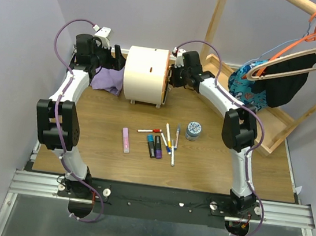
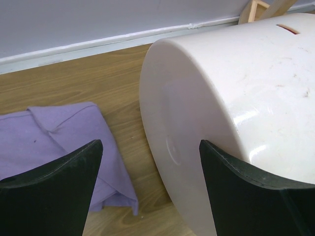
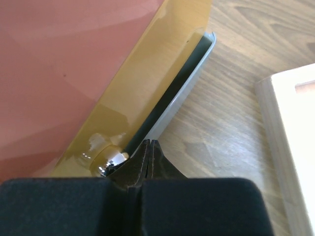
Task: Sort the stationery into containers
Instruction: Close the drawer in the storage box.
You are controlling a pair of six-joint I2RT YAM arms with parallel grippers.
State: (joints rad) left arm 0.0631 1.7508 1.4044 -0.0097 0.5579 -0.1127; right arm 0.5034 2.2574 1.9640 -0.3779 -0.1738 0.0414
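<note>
Since chest faces right, drawers mostly hidden

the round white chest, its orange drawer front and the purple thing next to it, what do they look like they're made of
The chest looks like hard plastic: cream-white and glossy, with sharp highlights and faint scuffs. The drawer front seems to be smooth orange plastic with soft reflections. The purple cloth is matte fabric, lying in soft folds and creases.
</note>
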